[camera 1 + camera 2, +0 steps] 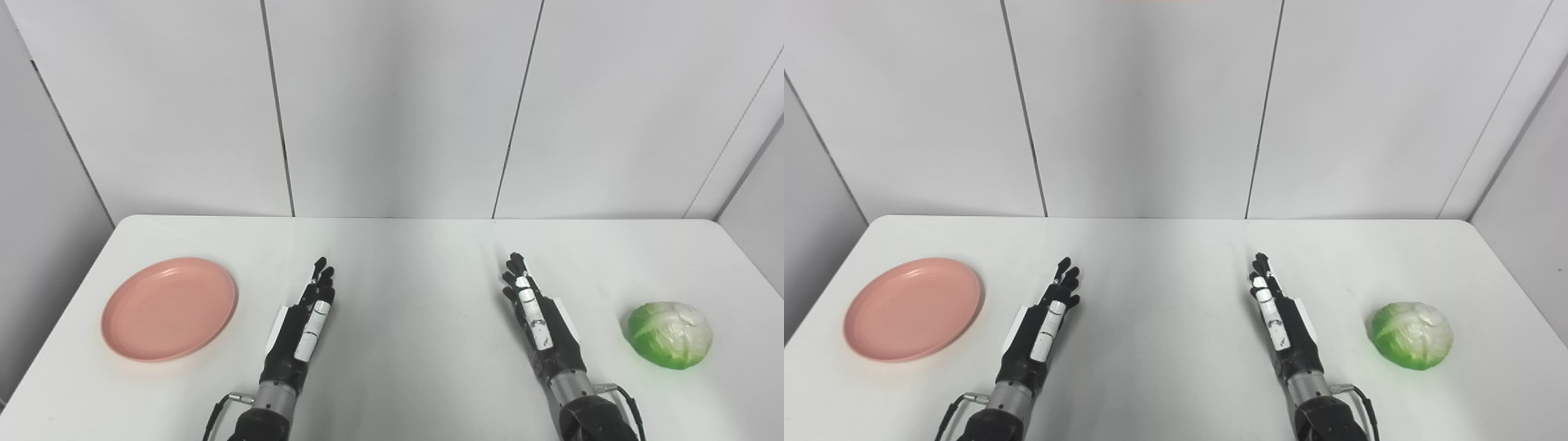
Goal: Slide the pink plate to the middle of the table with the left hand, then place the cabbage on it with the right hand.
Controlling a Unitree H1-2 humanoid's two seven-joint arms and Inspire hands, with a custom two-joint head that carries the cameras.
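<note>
left hand flat, right hand flat, plate, cabbage

One pink plate, one cabbage, one white bench. Two robot hands: left robot hand, right robot hand.

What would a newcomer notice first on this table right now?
Colour first: the pink plate lies empty at the table's left side, and the green cabbage sits at the right. Between them, the left hand and the right hand are stretched out open, holding nothing, on the white table.
</note>
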